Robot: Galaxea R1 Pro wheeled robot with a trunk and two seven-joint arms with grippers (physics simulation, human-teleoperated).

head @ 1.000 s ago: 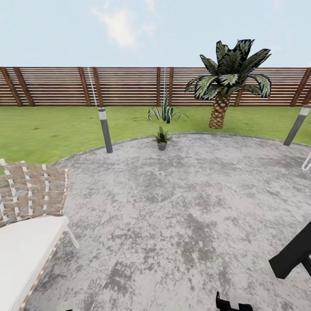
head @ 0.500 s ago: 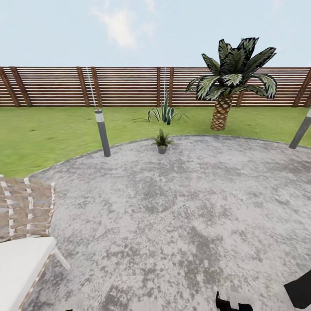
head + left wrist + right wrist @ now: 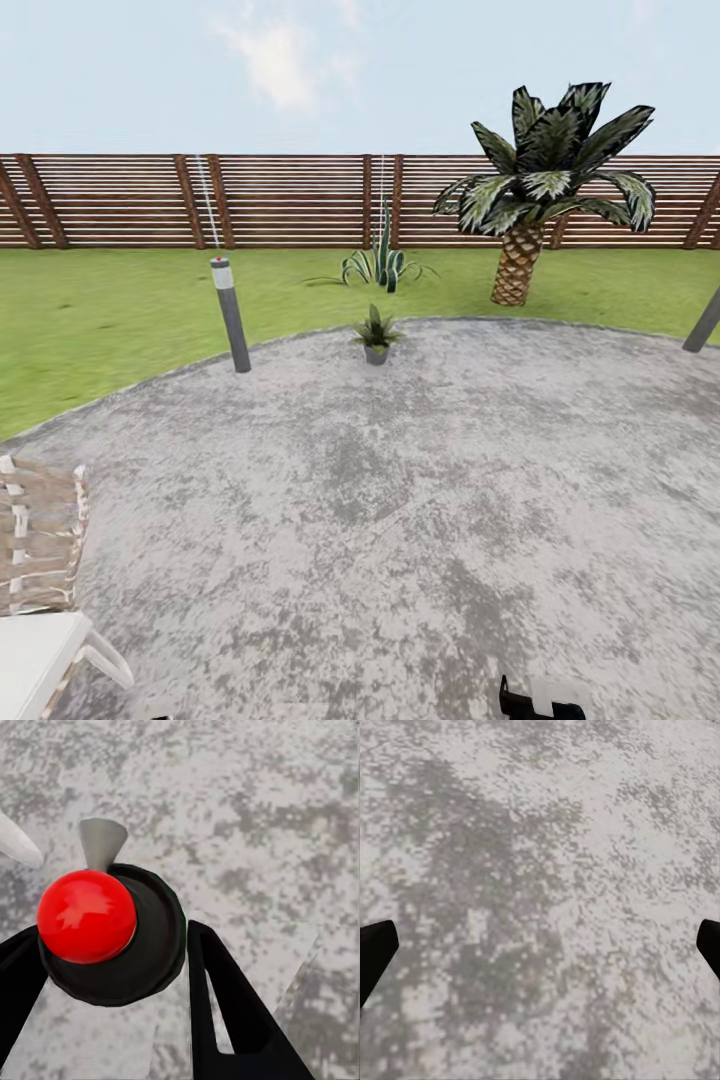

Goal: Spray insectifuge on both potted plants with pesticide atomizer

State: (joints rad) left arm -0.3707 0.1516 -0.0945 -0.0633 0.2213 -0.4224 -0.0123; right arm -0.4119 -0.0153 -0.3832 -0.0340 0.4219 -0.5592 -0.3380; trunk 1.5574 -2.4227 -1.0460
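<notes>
In the left wrist view my left gripper [image 3: 112, 941] is shut on the pesticide atomizer [image 3: 112, 937]. The atomizer has a black round head, a shiny red ball on top [image 3: 86, 916] and a grey cone nozzle [image 3: 101, 841]. One black finger [image 3: 225, 1005] shows on each side of it, above the grey patio. In the right wrist view my right gripper [image 3: 544, 941] is open, its fingertips far apart over bare paving. One potted plant [image 3: 376, 338], a small olive rosette in a grey pot, stands at the patio's far edge. The other potted plant is out of view.
The grey paved patio [image 3: 400, 520] meets the green lawn [image 3: 100, 310], ringed by a brown slatted fence [image 3: 290, 200]. A grey bollard lamp [image 3: 231, 315] stands left of the pot, a striped spiky plant [image 3: 380, 262] behind it, a palm [image 3: 530, 190] at right. A woven chair [image 3: 40, 560] sits lower left.
The whole head view has shifted: the chair has slid left and down towards the picture's edge, and the black object at the lower right has left it. The potted plant shows slightly nearer.
</notes>
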